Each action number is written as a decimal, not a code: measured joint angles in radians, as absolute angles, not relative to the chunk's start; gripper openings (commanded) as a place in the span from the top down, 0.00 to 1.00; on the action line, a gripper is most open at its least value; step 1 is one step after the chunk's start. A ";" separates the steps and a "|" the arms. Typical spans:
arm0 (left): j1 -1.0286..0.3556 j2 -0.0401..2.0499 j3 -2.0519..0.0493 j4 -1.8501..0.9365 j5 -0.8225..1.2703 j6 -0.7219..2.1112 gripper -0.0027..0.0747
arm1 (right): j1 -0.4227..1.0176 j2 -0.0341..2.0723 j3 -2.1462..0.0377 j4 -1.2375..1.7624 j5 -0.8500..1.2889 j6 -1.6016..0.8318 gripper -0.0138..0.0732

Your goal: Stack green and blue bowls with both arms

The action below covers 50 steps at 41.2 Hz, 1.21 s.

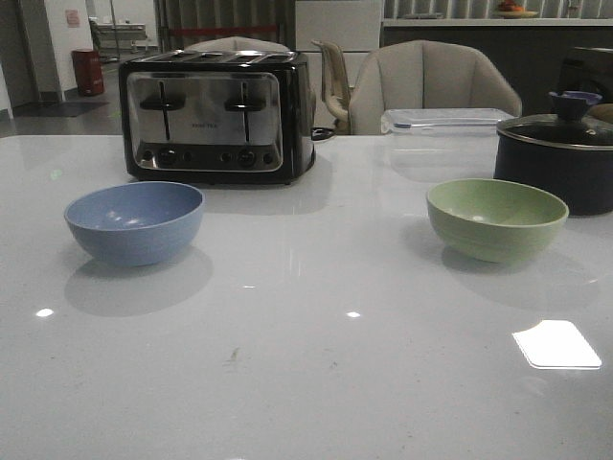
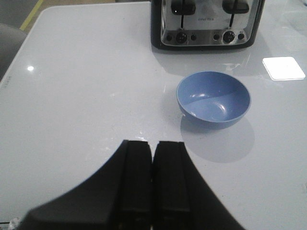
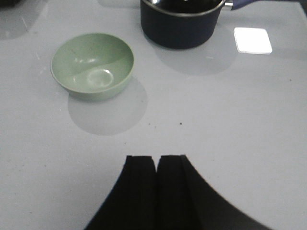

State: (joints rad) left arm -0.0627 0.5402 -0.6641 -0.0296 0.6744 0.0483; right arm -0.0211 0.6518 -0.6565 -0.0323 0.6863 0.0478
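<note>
The dusty blue bowl stands upright and empty on the white table at the left; it also shows in the left wrist view. The pale green bowl stands upright and empty at the right; it also shows in the right wrist view. The two bowls are far apart. My left gripper is shut and empty, well short of the blue bowl. My right gripper is shut and empty, well short of the green bowl. Neither arm shows in the front view.
A black and silver toaster stands behind the blue bowl. A dark lidded pot stands just behind the green bowl. A clear plastic container sits at the back. Chairs stand beyond the table's far edge.
</note>
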 measured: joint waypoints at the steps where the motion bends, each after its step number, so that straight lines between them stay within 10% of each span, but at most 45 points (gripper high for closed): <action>1: -0.063 0.544 -0.662 -0.030 0.674 0.048 0.83 | -0.021 0.668 -0.656 -0.032 0.691 0.048 0.79; 15: -0.063 0.578 -0.660 -0.032 0.677 0.046 0.18 | -0.021 0.799 -0.656 -0.031 0.697 0.048 0.13; 50: -0.368 0.737 -0.660 -0.076 0.543 0.127 0.19 | -0.021 1.656 -1.197 0.203 0.685 -0.041 0.13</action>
State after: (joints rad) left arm -0.3680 0.7369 -0.6600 -0.0757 0.5429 0.1266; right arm -0.0211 1.6561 -1.1973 0.2033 0.6854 -0.0414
